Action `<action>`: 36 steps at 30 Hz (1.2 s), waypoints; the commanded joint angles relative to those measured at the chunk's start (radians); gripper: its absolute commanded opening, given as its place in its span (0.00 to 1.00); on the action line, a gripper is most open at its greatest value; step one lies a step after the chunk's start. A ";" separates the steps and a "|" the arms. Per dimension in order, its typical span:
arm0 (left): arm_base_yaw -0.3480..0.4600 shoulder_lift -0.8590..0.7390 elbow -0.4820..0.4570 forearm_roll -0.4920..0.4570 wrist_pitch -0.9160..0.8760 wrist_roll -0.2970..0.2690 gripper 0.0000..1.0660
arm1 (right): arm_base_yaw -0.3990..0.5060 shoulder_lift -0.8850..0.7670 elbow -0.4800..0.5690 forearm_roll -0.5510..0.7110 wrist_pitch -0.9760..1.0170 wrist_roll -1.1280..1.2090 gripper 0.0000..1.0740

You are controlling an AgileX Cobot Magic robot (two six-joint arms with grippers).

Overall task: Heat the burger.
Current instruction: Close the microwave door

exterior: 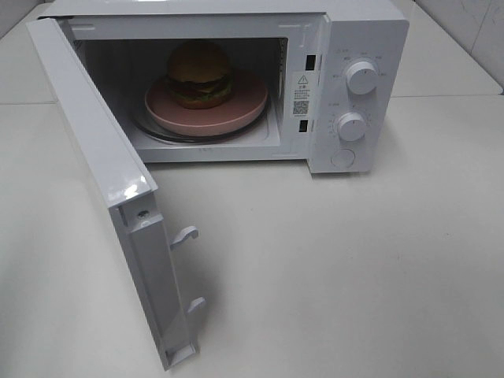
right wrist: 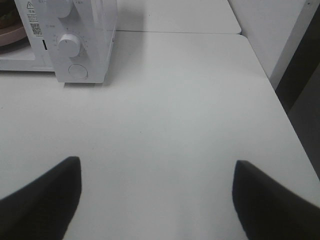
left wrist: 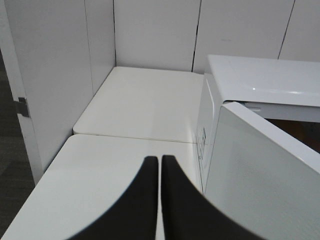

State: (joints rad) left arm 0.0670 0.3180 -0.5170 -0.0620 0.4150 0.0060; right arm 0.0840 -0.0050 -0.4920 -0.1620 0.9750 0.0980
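One stage of the job looks done: the burger is sitting inside the microwave, centred on the pink plate, which is resting on the glass turntable. Two stages appear to be left, judging from how things are lying: the door is hanging wide open toward the left of the high view and needs swinging shut, and the heating is waiting to be started at the control panel.

The burger is standing upright with its domed bun facing up, so its stack axis is running vertically. Being round, it is pointing no particular way sideways, and its layered edge is showing toward the open front.

The left gripper is hovering over the table beside the door's outer face, jaws pressed together on nothing. The right gripper is hanging above the table in front of the control panel and off to its right, jaws spread wide and carrying nothing.
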 commanded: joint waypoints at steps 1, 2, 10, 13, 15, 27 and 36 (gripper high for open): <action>0.000 0.074 0.077 -0.003 -0.244 -0.006 0.00 | -0.006 -0.035 0.003 -0.003 -0.013 0.004 0.70; 0.000 0.095 0.099 -0.007 -0.302 -0.006 0.00 | -0.006 -0.035 0.003 -0.003 -0.013 0.004 0.70; 0.000 0.271 0.254 -0.024 -0.744 -0.006 0.00 | -0.006 -0.035 0.003 -0.003 -0.013 0.004 0.70; 0.000 0.358 0.281 -0.019 -0.843 -0.006 0.00 | -0.006 -0.035 0.003 -0.003 -0.013 0.004 0.70; 0.000 0.413 0.284 -0.004 -0.873 -0.006 0.00 | -0.006 -0.035 0.003 -0.003 -0.013 0.004 0.70; 0.000 0.812 0.282 0.311 -1.199 -0.158 0.00 | -0.006 -0.035 0.003 -0.003 -0.013 0.004 0.70; 0.000 1.005 0.279 0.401 -1.349 -0.193 0.00 | -0.006 -0.035 0.003 -0.003 -0.013 0.004 0.70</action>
State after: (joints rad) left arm 0.0670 1.3210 -0.2370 0.3310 -0.9030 -0.1750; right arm 0.0840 -0.0050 -0.4920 -0.1620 0.9750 0.0980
